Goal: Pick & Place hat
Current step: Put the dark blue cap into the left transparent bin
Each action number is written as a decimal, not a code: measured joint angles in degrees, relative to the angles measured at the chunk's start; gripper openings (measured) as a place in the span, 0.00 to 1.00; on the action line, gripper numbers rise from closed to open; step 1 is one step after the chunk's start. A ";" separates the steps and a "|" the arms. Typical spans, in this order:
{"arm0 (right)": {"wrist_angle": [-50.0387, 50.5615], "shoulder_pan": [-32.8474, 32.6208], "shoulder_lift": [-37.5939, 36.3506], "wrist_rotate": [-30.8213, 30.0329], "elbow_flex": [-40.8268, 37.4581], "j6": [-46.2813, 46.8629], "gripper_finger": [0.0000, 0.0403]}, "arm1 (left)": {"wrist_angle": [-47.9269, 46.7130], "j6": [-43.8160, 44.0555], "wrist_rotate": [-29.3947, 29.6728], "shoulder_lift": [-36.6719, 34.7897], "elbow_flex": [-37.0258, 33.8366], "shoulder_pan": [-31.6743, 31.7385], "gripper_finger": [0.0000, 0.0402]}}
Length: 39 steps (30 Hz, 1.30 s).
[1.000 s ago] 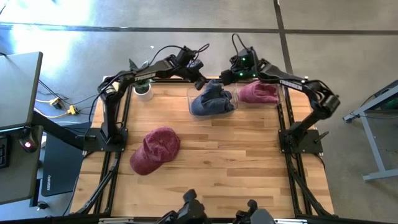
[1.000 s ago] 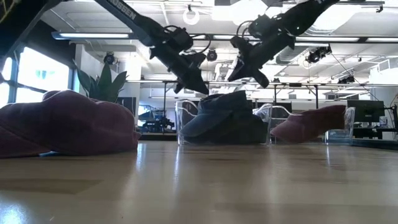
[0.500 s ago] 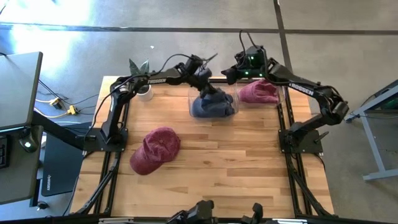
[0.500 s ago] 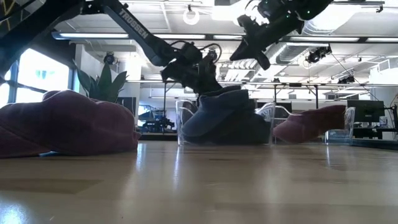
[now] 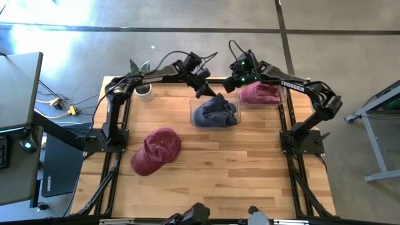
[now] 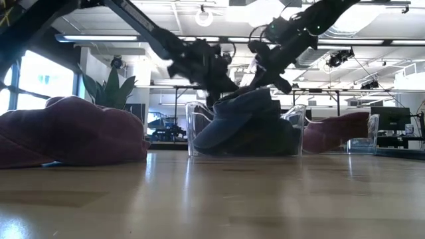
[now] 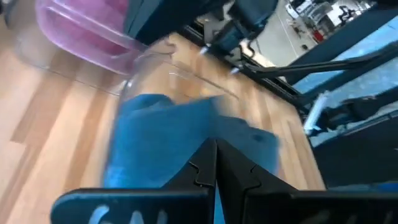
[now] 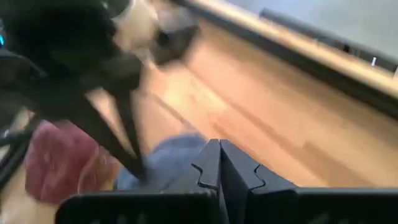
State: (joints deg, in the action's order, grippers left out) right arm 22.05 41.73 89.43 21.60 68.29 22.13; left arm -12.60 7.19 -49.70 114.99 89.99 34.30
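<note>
Blue hat sits in the clear bin at the table's far edge, both grippers above it.

The blue hat (image 5: 215,112) fills the clear bin (image 5: 194,116), long axis across the table; which way its brim points is unclear. Left gripper (image 5: 203,88) and right gripper (image 5: 229,86) hover just over it, fingers pressed together, empty. A maroon hat (image 5: 156,150) lies toward the left edge.

blue hat (image 5: 215,112): motion-blurred in wrist views; red hat (image 6: 66,136): cut by low view's edge
</note>
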 joint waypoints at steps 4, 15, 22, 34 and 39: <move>-2.23 -0.14 1.53 2.85 -1.94 -1.64 0.00 | -9.52 -1.09 1.41 -3.71 0.02 0.19 0.00; -12.15 -1.03 10.97 22.31 -4.30 0.75 0.00 | -27.10 -5.08 17.30 -5.70 -0.13 0.57 0.00; 3.40 -7.63 8.68 16.06 -4.26 -6.52 0.00 | -29.39 -10.01 17.37 -5.80 -0.04 -1.65 0.00; 10.22 -15.52 8.01 7.15 -4.24 -7.90 0.00 | -29.44 -10.82 24.66 -5.80 -0.04 -6.32 0.00; 10.05 -16.41 8.43 -0.15 -4.24 -10.19 0.00 | -29.81 -11.09 26.60 -6.26 -0.06 -6.03 0.00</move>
State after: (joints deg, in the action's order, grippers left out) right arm 32.10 25.32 97.86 21.45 64.05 11.94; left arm -42.41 -3.90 -23.09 108.73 89.93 28.27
